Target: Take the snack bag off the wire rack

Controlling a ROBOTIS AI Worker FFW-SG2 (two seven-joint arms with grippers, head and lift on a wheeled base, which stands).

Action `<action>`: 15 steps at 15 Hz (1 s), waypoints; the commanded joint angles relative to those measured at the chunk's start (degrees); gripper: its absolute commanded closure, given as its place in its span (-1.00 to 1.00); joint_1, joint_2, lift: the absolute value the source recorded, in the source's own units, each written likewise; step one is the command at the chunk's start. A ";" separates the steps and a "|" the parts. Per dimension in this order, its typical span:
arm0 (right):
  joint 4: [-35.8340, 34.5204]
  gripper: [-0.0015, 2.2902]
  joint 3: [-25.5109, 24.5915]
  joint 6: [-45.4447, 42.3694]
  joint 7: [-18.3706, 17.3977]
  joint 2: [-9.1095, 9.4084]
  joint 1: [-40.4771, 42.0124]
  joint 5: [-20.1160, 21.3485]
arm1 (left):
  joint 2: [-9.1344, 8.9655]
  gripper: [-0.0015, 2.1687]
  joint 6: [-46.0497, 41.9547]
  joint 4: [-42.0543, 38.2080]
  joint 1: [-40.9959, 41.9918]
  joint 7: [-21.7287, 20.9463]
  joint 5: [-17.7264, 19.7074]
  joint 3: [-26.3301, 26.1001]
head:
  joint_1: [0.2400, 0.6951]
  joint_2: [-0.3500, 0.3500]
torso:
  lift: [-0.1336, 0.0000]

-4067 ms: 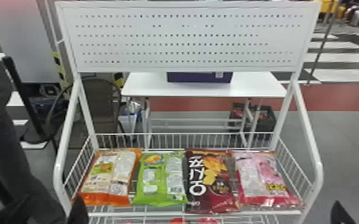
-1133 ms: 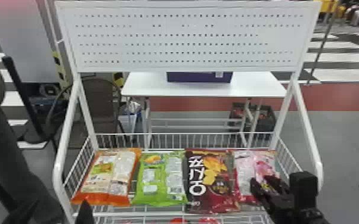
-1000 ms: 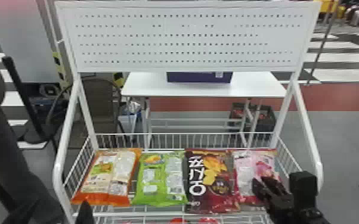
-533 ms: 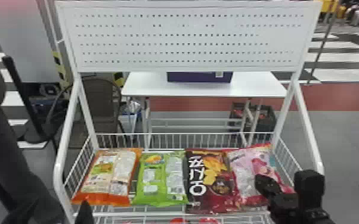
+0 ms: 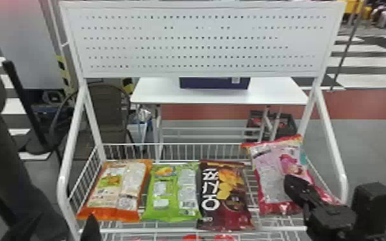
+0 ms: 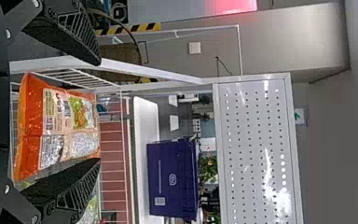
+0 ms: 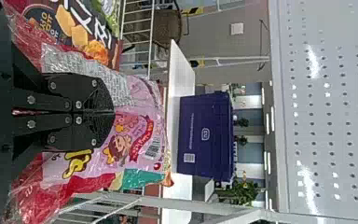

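One pink snack bag [image 5: 271, 173] is at the right end of the white wire rack's basket [image 5: 170, 144], tilted, its top edge above the back rim. The right gripper [image 5: 291, 185] has its two fingers pressed together on the bag's front, pinching the wrapper. Three more bags lie side by side in the basket, making four bags in all: a dark maroon chip bag [image 5: 226, 195] nearest the pink one, with a strip of bare wire between them; a green bag [image 5: 173, 192] whose edge meets the maroon one; and an orange bag [image 5: 115, 189] at the left end. The left gripper [image 5: 91, 228] is in front of that end, its fingers spread wide with nothing held. Below the basket's front, two red shapes [image 5: 224, 237] show through lower wires, too cut off to identify. Above the basket spans a single perforated white panel [image 5: 202, 45]. Behind the rack is one white table [image 5: 275, 93], bearing one purple-blue storage box [image 5: 214, 84]; its contents, if any, cannot be told. Under the table a black crate [image 5: 287, 133] holds some red items, too small to count. One brown chair [image 5: 105, 112] is to the table's left.
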 commanded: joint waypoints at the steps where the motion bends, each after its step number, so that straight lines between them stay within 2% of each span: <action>1: -4.61 0.81 -0.88 -3.09 -0.51 -0.91 5.72 -0.32 | 0.04 -0.85 -0.05 -0.24 0.16 0.00 0.00 0.11 | 0.14 0.00 | 1.00; 6: -12.35 0.81 -5.18 -10.65 -2.80 -2.67 18.46 -1.99 | 0.30 -0.85 -0.23 -0.50 0.51 0.18 0.18 0.28 | 0.14 0.00 | 1.00; 10: -14.46 0.81 -8.52 -16.80 -3.50 -3.72 26.02 -2.25 | 0.66 -0.85 -0.23 -0.85 0.60 0.18 0.27 0.28 | 0.14 0.00 | 1.00; 15: -14.98 0.81 -9.32 -18.56 -3.85 -3.72 29.01 -2.43 | 0.83 -0.85 -0.75 -1.12 1.30 0.26 0.79 1.25 | 0.14 0.00 | 1.00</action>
